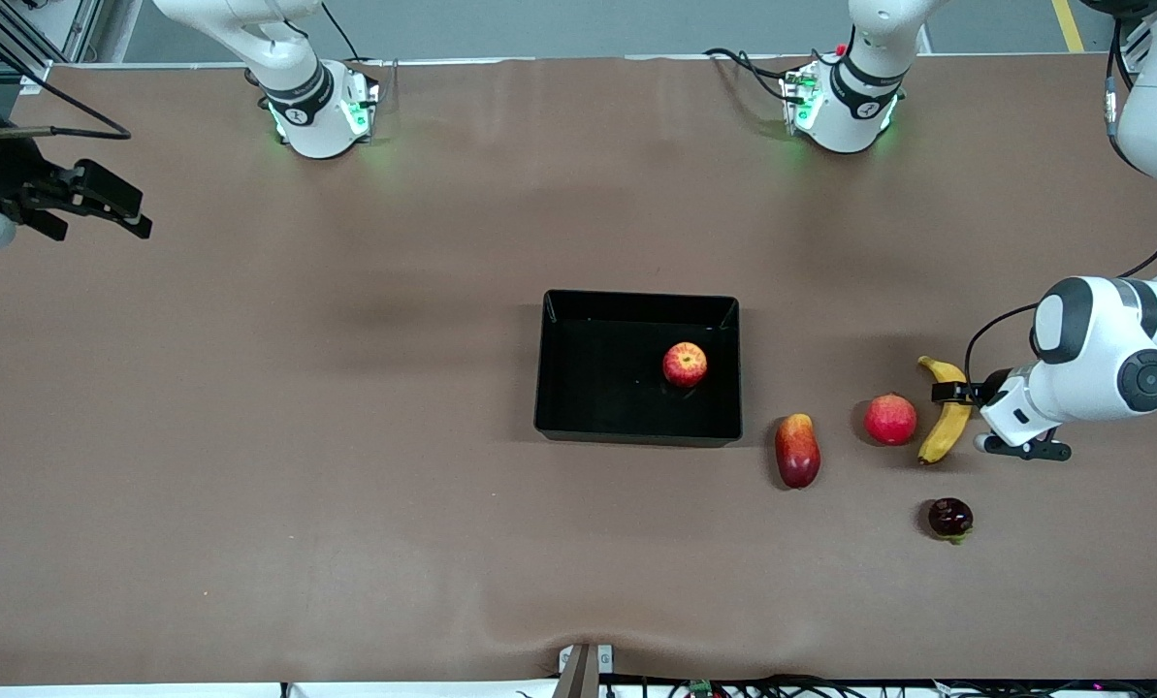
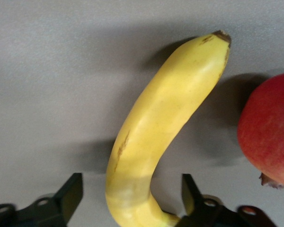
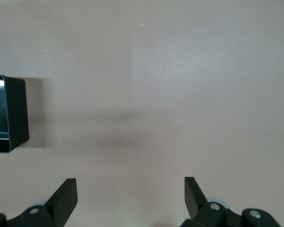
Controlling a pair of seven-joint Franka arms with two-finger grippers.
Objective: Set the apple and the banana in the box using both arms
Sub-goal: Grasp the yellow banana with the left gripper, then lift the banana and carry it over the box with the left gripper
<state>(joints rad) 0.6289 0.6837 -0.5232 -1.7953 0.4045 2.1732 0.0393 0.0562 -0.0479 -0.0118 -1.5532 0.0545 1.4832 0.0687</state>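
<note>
The banana point(image 1: 945, 424) lies on the table toward the left arm's end, beside the pinkish-red fruit. My left gripper point(image 1: 953, 393) is low over it, open. In the left wrist view the fingers point(image 2: 70, 195) stand on either side of the banana point(image 2: 161, 127) near its stem end, with gaps on both sides. The apple point(image 1: 685, 364) sits inside the black box point(image 1: 578, 427), near the wall toward the left arm's end. My right gripper point(image 1: 103, 215) is open and empty, in the air at the right arm's end of the table point(image 3: 130, 194); a corner of the box point(image 3: 12, 113) shows in its wrist view.
A pinkish-red round fruit point(image 1: 890, 419) lies right beside the banana, also in the left wrist view point(image 2: 270, 127). A red-orange mango point(image 1: 797, 450) lies between it and the box. A dark purple fruit point(image 1: 949, 517) lies nearer the front camera.
</note>
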